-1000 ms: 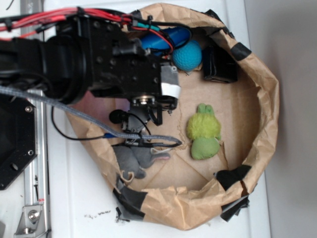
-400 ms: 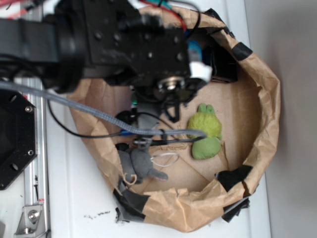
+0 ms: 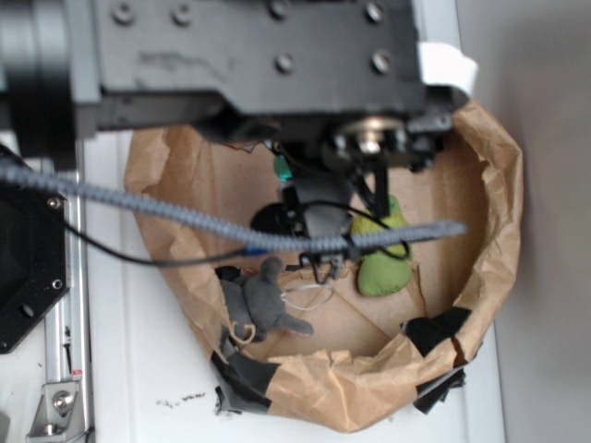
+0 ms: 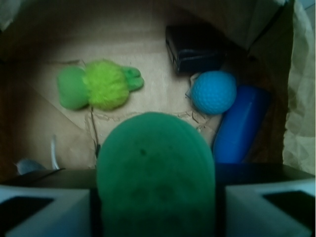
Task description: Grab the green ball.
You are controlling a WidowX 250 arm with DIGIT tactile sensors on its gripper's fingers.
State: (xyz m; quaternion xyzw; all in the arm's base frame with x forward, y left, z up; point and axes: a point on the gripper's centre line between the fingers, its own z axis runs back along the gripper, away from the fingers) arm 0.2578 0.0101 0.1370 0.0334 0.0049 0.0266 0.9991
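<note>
The black gripper (image 4: pixel 157 197) is clamped on the matte, mint-green round ball (image 4: pixel 156 175), its 2 pale fingers (image 4: pixel 44 210) pressing in from left and right, and the ball fills the lower middle of the wrist view. That looks like a firm hold, so the grab itself seems done, and the ball appears to be carried above the floor of the crumpled brown paper bin (image 3: pixel 489 185). Down below lie the lime-green fuzzy plush toy (image 4: pixel 98 88), the teal-blue dimpled ball (image 4: pixel 213 92) just beside a long blue cylinder (image 4: pixel 240 126), and a small black box (image 4: pixel 195 49). From the exterior view the bulky black arm (image 3: pixel 240 46) hides the ball; the grey plush mouse (image 3: pixel 263 303) sits clear near the bin's lower wall, and the lime-green plush toy is largely visible too. What's left, I'd judge, is simply keeping the grip secure.
</note>
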